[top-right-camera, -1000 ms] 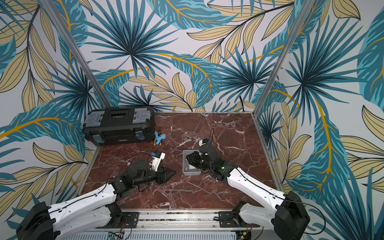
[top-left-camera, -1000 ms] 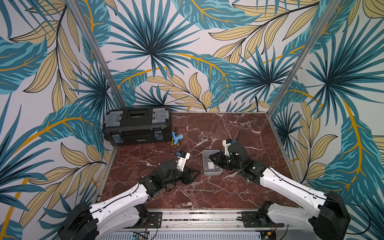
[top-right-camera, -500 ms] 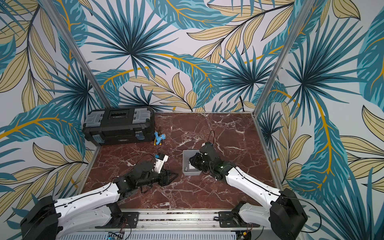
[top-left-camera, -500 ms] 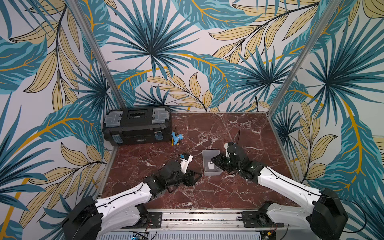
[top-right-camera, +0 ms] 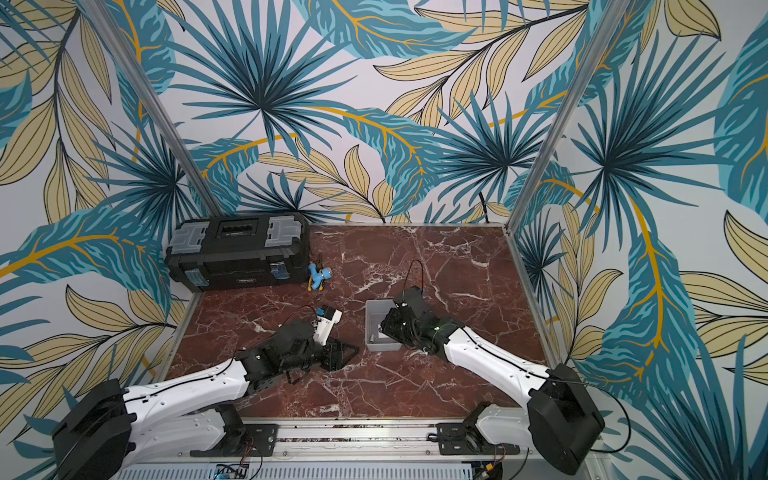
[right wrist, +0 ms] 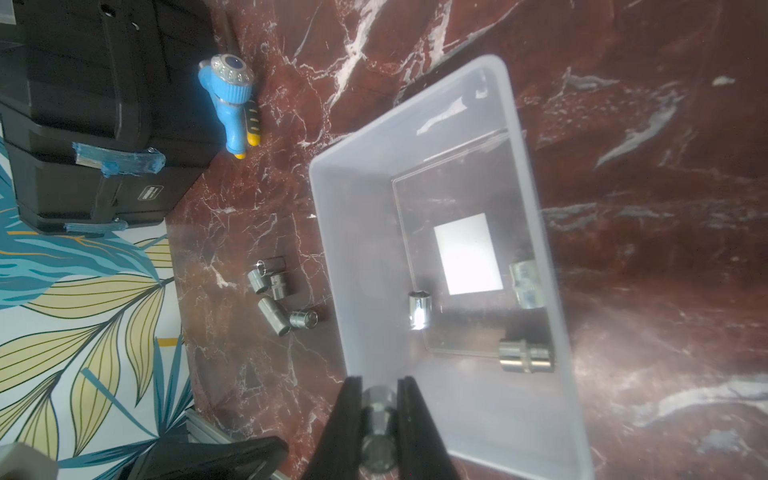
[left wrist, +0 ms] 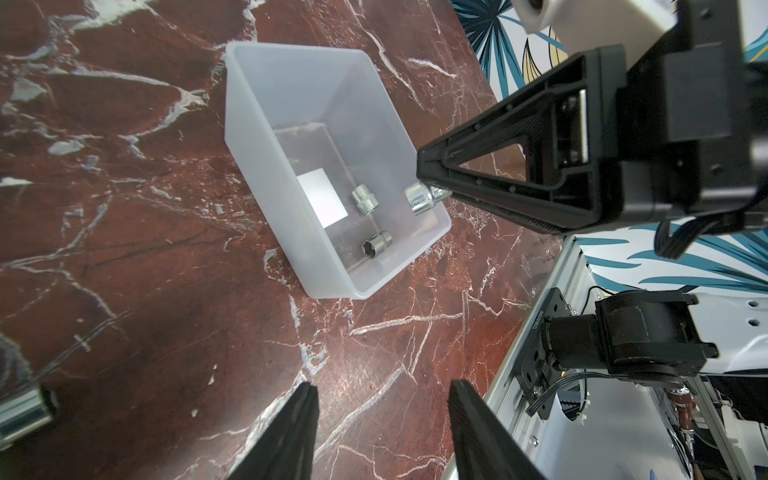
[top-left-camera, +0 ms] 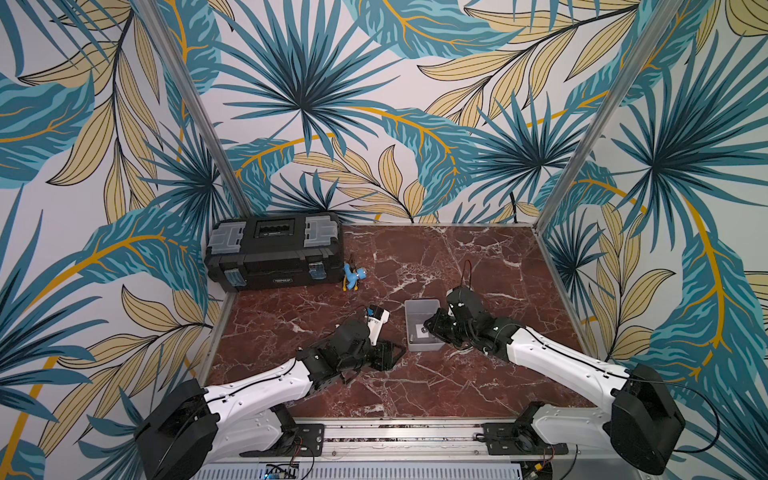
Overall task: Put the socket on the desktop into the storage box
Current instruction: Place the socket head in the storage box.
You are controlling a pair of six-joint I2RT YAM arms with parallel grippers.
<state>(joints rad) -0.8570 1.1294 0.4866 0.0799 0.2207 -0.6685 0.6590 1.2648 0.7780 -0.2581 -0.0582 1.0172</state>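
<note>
Since 1 second ago the left arm has edged a little nearer the storage box (top-left-camera: 415, 309) and its jaws have widened slightly, while the right arm has hardly shifted, only dipping toward the box's rim.

The right hand (right wrist: 379, 380) is pressed onto the held socket (right wrist: 377, 415), pinching it across its round sides with its length running along the fingers. It hangs just inside the box's wall on the robot's side, near a corner. That spot seems chosen so that simply parting the jaws drops it in. Because it sits so near the rim, I judge that a slightly early release could clip the edge and send it back onto the worktop (top-left-camera: 415, 257).

Already 3 sockets (right wrist: 419, 309) lie on the box floor, beside the white label (right wrist: 467, 253), so the job looks partly done. More remain: a cluster of loose sockets (right wrist: 274, 299) lies on the worktop just outside the box, on the wall facing the left arm.

The left hand (left wrist: 382, 388) is spread and holds nothing. It hovers low over bare marble, just short of the box's robot-side end. My guess is that it waits there, jaws apart, to take a next piece once the right hand clears. 1 shiny socket (left wrist: 20, 409) at the edge of the left wrist view lies close to it, further from the box.
</note>
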